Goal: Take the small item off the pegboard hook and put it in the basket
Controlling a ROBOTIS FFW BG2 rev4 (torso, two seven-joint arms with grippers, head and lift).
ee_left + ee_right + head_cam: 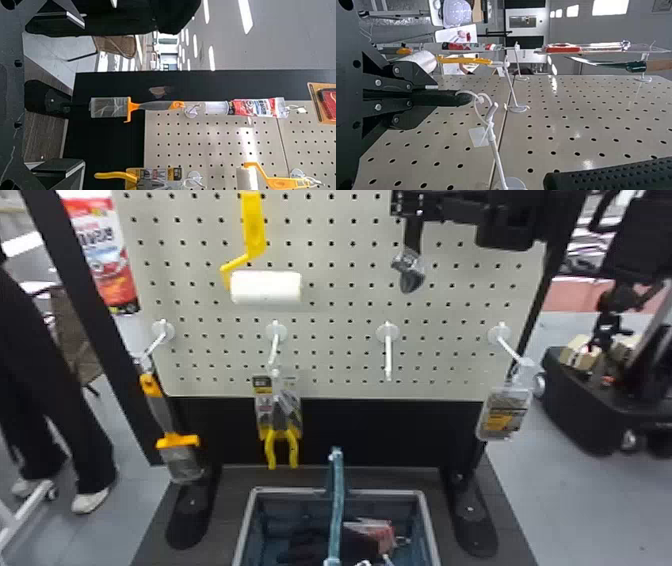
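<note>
the pegboard (345, 255) takes up most of the head view, hung with packaged tools and bare hooks. below it, on the dark base, sits the basket (428, 522), with some things already inside and its blue handle (337, 500) standing up across the middle. the right arm (510, 215) comes in high on the right side, in front of the board, and is plainly the nearer one for this job. the left pincer (84, 94) has its fingers spread apart and empty, facing the board's left side.

the right pincer (407, 205) is clamped on the dark handle of the small adjustable wrench (410, 270). the wrench hangs with its long axis roughly upright, its metal head straight below the pincer, the handle end poking out above.

at that handle end is a white loop (480, 101), and it seems to be round the white hook (496, 148) close to its upturned tip. that is what the next move turns on: the loop probably has to rise over the tip and come out away from the board before anything goes down. pulling sideways could snag it. after that, the basket lies well below and a little to the left, and the upright handle could get in the way.
</note>
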